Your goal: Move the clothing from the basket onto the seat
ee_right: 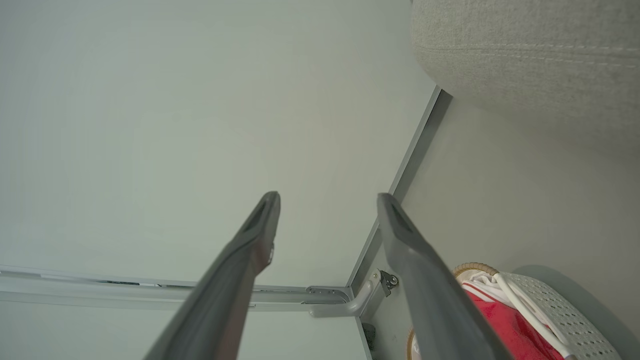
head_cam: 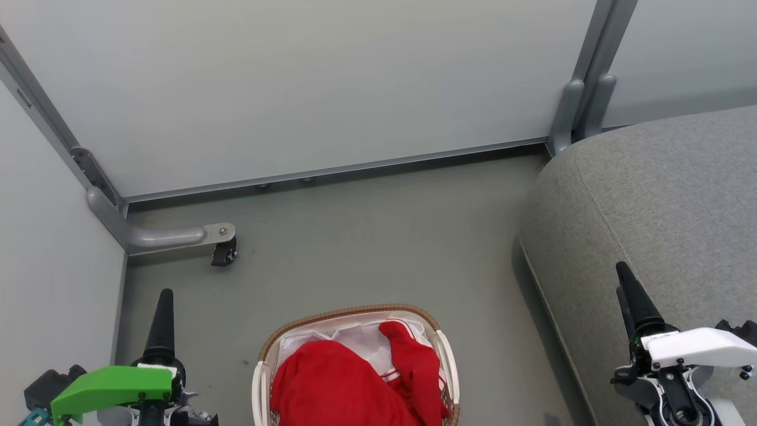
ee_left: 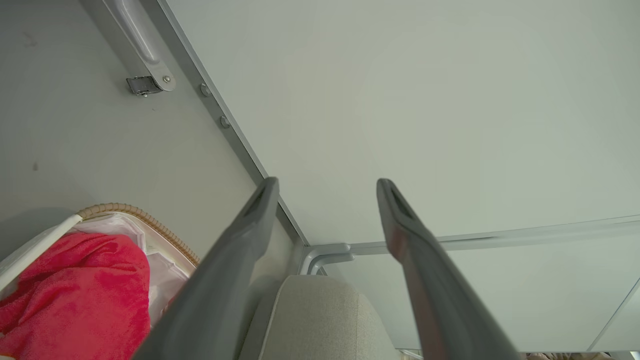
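Observation:
Bright red clothing [head_cam: 346, 381] with white stripe trim lies heaped in the small white basket [head_cam: 258, 384] with a brown woven rim, on the floor at the bottom centre of the head view. The red clothing [ee_left: 75, 295] and basket rim [ee_left: 145, 220] also sit at the lower left of the left wrist view. The grey seat [head_cam: 656, 207] fills the right side. My left gripper [head_cam: 162, 313] hangs left of the basket, open and empty [ee_left: 327, 187]. My right gripper [head_cam: 630, 290] hovers over the seat's front edge, open and empty [ee_right: 327, 200]. The basket [ee_right: 560, 315] shows beyond its right finger.
Pale partition panels [head_cam: 307, 83] with grey metal frames close off the back and left. A grey support foot with a small black caster [head_cam: 223, 253] juts onto the floor at the left. Bare grey floor [head_cam: 384, 236] lies between basket, panels and seat.

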{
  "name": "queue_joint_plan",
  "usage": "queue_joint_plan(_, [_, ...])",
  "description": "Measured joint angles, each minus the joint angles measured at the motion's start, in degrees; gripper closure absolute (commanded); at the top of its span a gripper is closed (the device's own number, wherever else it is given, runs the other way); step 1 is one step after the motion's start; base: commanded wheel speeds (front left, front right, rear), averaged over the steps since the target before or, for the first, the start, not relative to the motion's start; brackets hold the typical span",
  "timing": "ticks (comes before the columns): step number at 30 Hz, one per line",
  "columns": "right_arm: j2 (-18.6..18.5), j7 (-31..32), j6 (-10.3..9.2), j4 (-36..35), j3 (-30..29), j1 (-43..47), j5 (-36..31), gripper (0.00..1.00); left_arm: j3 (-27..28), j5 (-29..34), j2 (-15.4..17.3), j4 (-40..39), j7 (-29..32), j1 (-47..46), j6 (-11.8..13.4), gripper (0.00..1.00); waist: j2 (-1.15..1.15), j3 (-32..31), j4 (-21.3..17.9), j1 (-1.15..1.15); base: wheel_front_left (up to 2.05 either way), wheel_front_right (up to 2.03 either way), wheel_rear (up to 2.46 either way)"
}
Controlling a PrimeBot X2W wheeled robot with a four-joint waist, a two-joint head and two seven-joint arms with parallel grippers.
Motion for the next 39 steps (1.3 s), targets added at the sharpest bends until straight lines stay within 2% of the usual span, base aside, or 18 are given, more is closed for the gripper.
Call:
queue_joint_plan(15, [-1.43, -3.48, 0.00, -0.23, 3.54, -1.04, -16.28, 0.00, -1.89, 17.89, 0.15, 1.27, -3.46, -0.04, 0.29, 0.00, 0.00, 0.16, -0.08, 0.00, 0.00, 0.00, 0.00])
queue_joint_plan(20, [-2.10, -4.77, 0.00, 0.03, 4.81, -1.27, -21.72, 0.00, -3.12, 23.99, 0.57, 1.61, -4.71, -0.06, 1.21, 0.00, 0.00, 0.13, -0.11, 0.00, 0.00, 0.00, 0.00])
queue_joint_plan(39, [-2.75, -8.26, 0.00, 1.80, 6.60, -2.19, -37.72, 0.00, -7.72, 38.87, 2.60, 2.57, -8.23, -0.53, 4.60, 0.00, 0.00, 0.19, -0.06, 0.00, 0.00, 0.00, 0.00])
